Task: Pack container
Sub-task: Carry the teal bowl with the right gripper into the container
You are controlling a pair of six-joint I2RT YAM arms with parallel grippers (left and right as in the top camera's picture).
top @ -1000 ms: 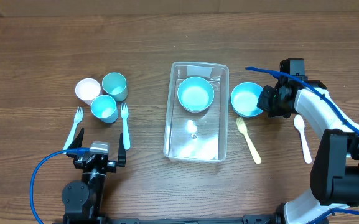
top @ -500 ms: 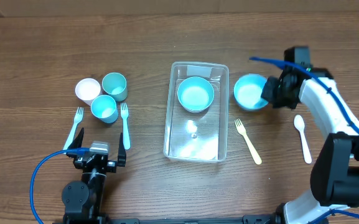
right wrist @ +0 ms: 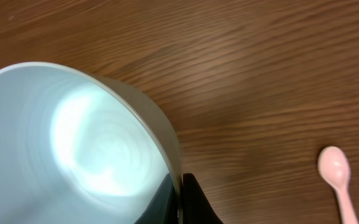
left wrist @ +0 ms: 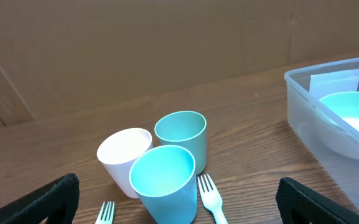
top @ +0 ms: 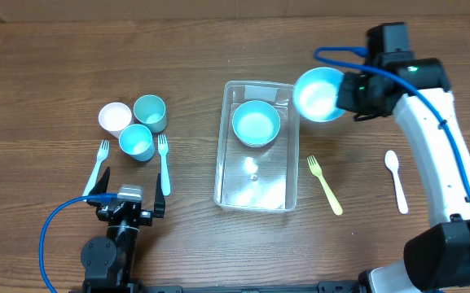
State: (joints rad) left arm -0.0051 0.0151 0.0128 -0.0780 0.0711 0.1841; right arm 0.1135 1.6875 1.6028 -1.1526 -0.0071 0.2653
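Note:
The clear rectangular container (top: 256, 195) stands at the table's middle with one teal bowl (top: 256, 122) in its far end; its corner shows in the left wrist view (left wrist: 303, 112). My right gripper (top: 347, 94) is shut on the rim of a second teal bowl (top: 317, 94) and holds it in the air by the container's far right corner. In the right wrist view the rim is pinched between the fingers (right wrist: 180, 196) and the bowl (right wrist: 79, 143) fills the left. My left gripper (top: 125, 205) rests open and empty near the front edge.
A white cup (top: 114, 118) and two teal cups (top: 149, 111) (top: 137, 142) stand at the left, with two pale forks (top: 98, 165) (top: 164, 163) beside them. A yellow fork (top: 325, 184) and a pale spoon (top: 396, 179) lie right of the container.
My right gripper has lifted the teal bowl off the table and carried it up and left toward the container's far right corner. The left arm has not moved.

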